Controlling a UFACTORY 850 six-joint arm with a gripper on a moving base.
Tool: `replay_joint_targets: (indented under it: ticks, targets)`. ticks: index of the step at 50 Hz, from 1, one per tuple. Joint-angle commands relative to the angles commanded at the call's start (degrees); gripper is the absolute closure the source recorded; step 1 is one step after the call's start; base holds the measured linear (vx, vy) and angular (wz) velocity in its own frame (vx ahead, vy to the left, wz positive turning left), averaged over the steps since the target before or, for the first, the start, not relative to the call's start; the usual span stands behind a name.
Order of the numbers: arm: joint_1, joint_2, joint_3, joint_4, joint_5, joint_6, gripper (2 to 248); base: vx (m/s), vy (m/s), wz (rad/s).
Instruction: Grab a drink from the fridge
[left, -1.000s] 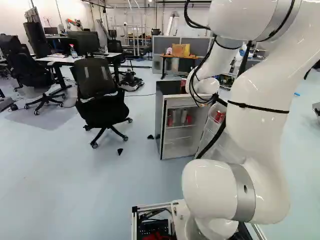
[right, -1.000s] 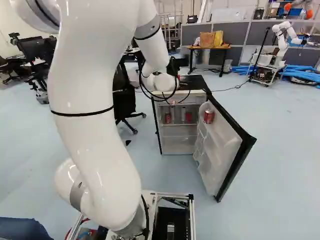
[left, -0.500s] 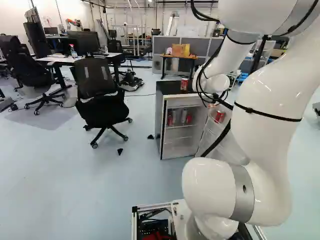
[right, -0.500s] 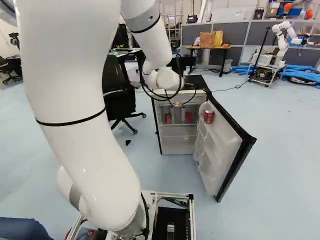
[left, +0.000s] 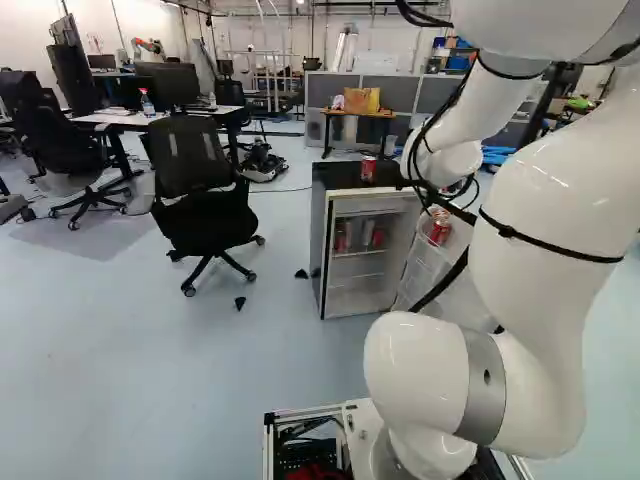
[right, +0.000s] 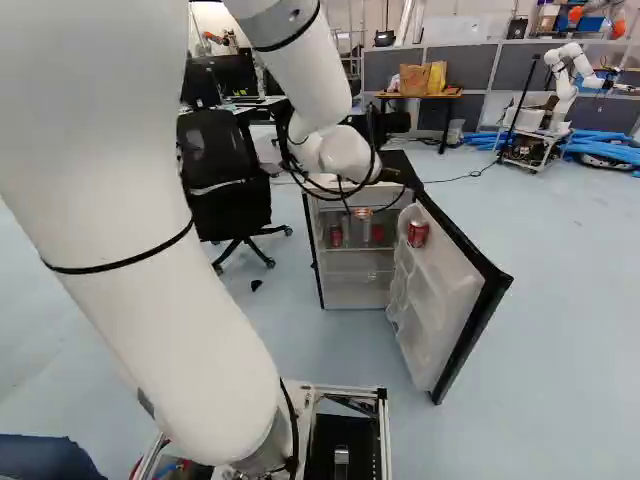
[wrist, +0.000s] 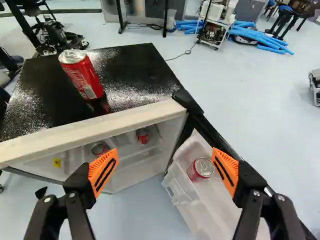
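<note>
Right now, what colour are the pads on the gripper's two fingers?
The pads are orange, with black slots; the wrist view shows them best.

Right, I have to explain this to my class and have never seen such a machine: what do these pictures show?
The machine is a white robot arm on a moving base. The two base views come from cameras on that base, behind the arm, one on each side. The wrist view looks along its two black fingers with orange pads. Ahead is a small fridge with its door open. A red can stands on its black top, another sits in the door, and more cans are inside. The fingers are spread apart and hold nothing. The job is to take a drink from the fridge.
</note>
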Motion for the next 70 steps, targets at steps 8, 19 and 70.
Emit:
replay_joint_targets:
  ticks: [8, 19, 70]
  targets:
    - [-1.6, 1.0, 0.0, 0.0, -3.0, 0.0, 3, 0.0, 0.0, 0.0]
    - [-3.8, 2.2, -0.4, 0.0, -7.2, 0.0, 3, 0.0, 0.0, 0.0]
    - [-13.0, 0.3, -6.2, 4.2, -20.8, 0.0, 3, 0.0, 0.0, 0.0]
